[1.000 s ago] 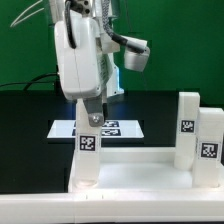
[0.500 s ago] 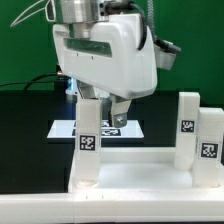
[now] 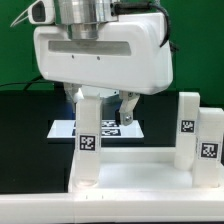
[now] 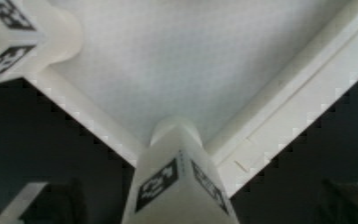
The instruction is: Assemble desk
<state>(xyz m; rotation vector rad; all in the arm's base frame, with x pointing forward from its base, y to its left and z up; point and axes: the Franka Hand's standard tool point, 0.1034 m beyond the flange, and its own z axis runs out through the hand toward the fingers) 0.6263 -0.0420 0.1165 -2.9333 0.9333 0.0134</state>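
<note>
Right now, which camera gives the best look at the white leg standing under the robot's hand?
The exterior view: the leg stands upright in the desk top, its tag plain. The wrist view shows that leg from above, with two tagged sides in sight.

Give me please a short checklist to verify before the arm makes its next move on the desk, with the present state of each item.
1. Gripper open: ok, the jaws stand wide apart on either side of the leg below.
2. Leg under the gripper released and upright in its corner of the desk top: ok, it stands straight with no finger touching it.
3. That leg fully seated in its socket: cannot tell, the joint is not visible closely enough.
4. Two legs on the exterior view's right standing upright: ok.
5. Marker board flat on the table behind the desk: ok.
6. Space above the leg free for lifting away: cannot tell, the arm body fills the view.
</note>
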